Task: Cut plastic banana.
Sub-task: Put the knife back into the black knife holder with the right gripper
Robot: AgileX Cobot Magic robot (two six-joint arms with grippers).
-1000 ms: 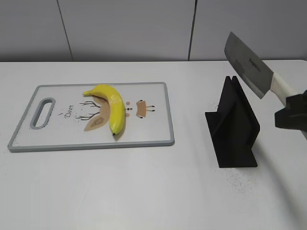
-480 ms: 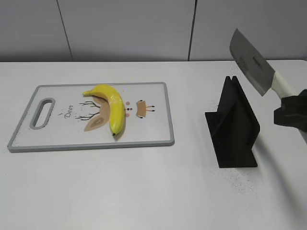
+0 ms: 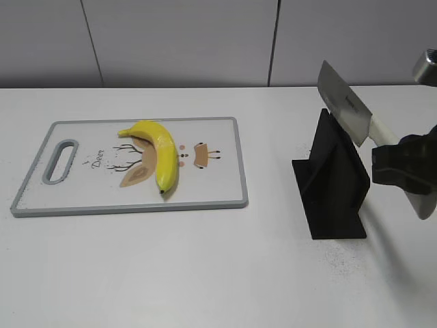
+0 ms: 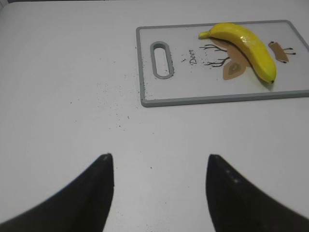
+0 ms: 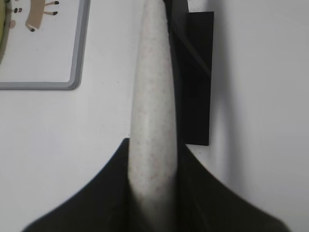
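Note:
A yellow plastic banana (image 3: 158,152) lies on a white cutting board (image 3: 212,191) at the left of the table; both show in the left wrist view too, banana (image 4: 246,43) on board (image 4: 203,94). My right gripper (image 3: 399,167) is shut on the white handle (image 5: 152,111) of a cleaver. Its grey blade (image 3: 343,108) tilts up to the left over the black knife stand (image 3: 332,181). My left gripper (image 4: 159,162) is open and empty above bare table, short of the board.
The black knife stand (image 5: 195,77) stands right of the board, directly under the blade. The board's grey handle slot (image 3: 60,160) is at its left end. Fine dark specks lie on the table near the stand.
The right gripper has moved left and down with the cleaver, bringing the blade lower over the stand. The banana and board have not moved.

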